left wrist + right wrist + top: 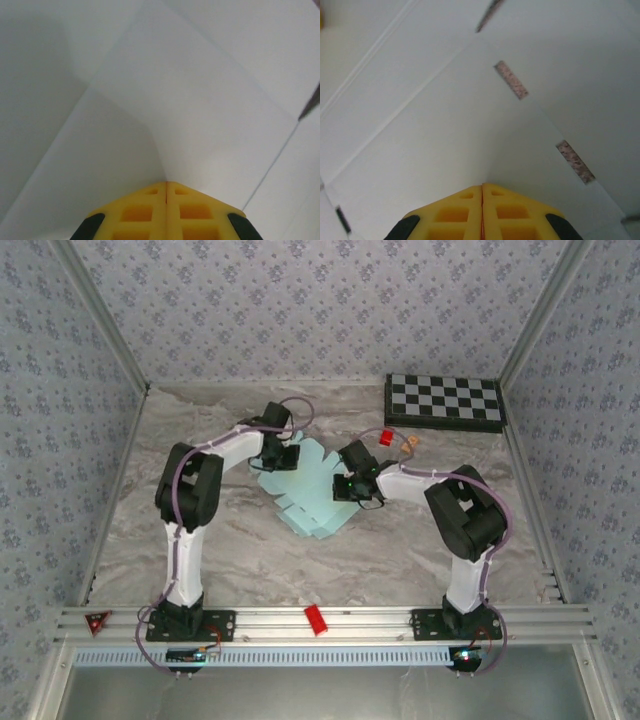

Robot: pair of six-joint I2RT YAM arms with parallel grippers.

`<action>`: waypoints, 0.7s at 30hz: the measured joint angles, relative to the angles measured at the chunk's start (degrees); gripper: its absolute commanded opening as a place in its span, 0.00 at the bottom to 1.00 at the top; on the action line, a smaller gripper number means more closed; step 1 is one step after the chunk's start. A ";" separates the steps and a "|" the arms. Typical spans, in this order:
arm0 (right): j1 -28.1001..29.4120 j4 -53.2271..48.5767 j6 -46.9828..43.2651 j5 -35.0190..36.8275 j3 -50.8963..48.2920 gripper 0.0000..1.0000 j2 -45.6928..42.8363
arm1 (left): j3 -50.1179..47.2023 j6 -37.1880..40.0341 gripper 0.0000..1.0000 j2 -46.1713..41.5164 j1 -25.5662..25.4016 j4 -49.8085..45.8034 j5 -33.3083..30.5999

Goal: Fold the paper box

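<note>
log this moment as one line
stage: paper box an unfolded sheet on table | left gripper: shut on its far-left edge | right gripper: shut on its right edge

The paper box (305,490) is pale light blue. The checkerboard (444,401) is black and white. The table (400,550) is grey-white marble, the walls (330,300) a bluish floral print. The left gripper (166,184) and right gripper (482,186) have yellow fingers.

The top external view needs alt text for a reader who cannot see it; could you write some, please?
Two robot arms reach inward to an unfolded pale-blue paper box lying on a marbled table, the left gripper closed on its far-left edge, the right gripper on its right edge. A checkerboard sits far right.
</note>
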 measured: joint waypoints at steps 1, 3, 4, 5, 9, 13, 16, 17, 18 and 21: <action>0.00 -0.57 -0.20 0.44 0.31 0.09 0.07 | -2.58 -0.44 0.00 -1.75 -0.17 0.39 -0.42; -0.09 -1.81 -0.61 1.05 1.25 0.09 0.46 | -7.56 -1.55 0.01 -5.20 -0.79 1.22 -1.14; -0.17 -2.47 -0.87 1.36 1.95 0.09 0.83 | -10.05 -2.12 0.01 -6.97 -1.20 1.46 -1.60; -0.26 -2.97 -1.11 1.64 2.67 0.09 1.27 | -12.28 -2.69 0.02 -8.61 -1.66 1.55 -1.95; -0.57 -4.85 -2.78 2.49 7.13 0.09 4.15 | -20.35 -5.79 0.02 -14.67 -4.48 2.47 -2.75; -0.90 -6.29 -4.61 2.82 12.50 0.09 7.85 | -25.75 -9.51 0.02 -18.67 -8.46 4.26 -3.04; -0.92 -7.10 -5.92 2.58 16.44 0.08 10.54 | -28.39 -12.37 0.03 -20.46 -11.10 6.36 -2.97; -0.92 -7.45 -6.32 2.38 17.55 0.08 11.26 | -28.79 -13.14 0.03 -20.72 -11.87 6.88 -2.97; -0.92 -7.85 -6.69 2.14 18.84 0.08 12.07 | -29.05 -13.90 0.03 -20.83 -12.66 7.39 -2.95; -0.90 -8.59 -7.56 1.62 21.53 0.08 13.57 | -29.05 -15.23 0.05 -20.87 -14.34 7.91 -2.89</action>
